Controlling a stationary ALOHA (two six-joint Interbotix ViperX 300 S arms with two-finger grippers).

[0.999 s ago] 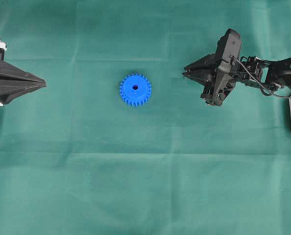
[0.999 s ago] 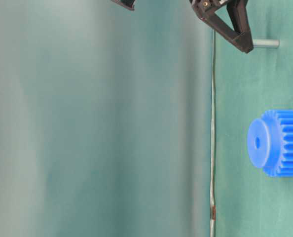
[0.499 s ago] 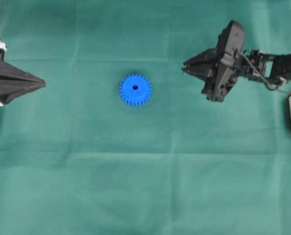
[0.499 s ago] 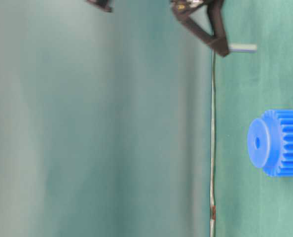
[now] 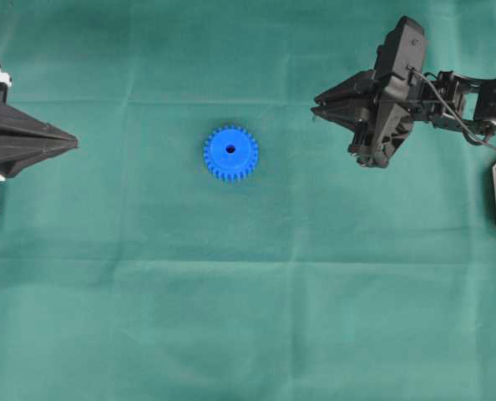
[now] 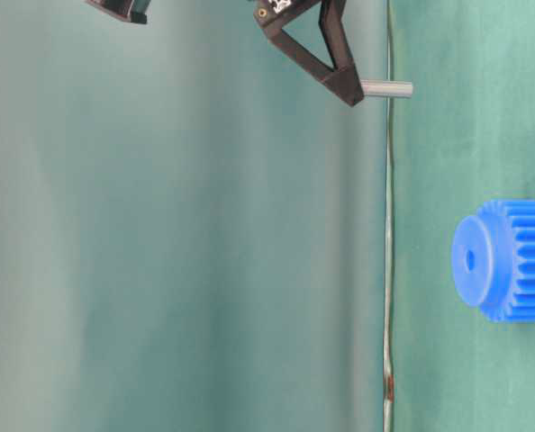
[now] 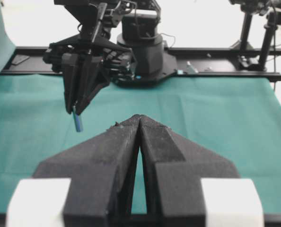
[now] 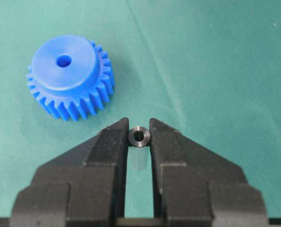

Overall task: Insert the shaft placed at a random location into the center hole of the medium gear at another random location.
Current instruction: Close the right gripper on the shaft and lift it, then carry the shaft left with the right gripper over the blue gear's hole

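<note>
Shaft pinched end-on between the right gripper fingertips, lifted off the green cloth at upper right of the overhead view, well apart from the medium gear at centre. Risks, as I judge them — the thin grip could let the smooth metal pin tilt or slip; a slight offset would land it on the hub face, not in the center hole, and shove the light plastic gear across the cloth. Left gripper pressed together, idle. Gear bright blue, finely toothed; shaft silvery, cylindrical.
</note>
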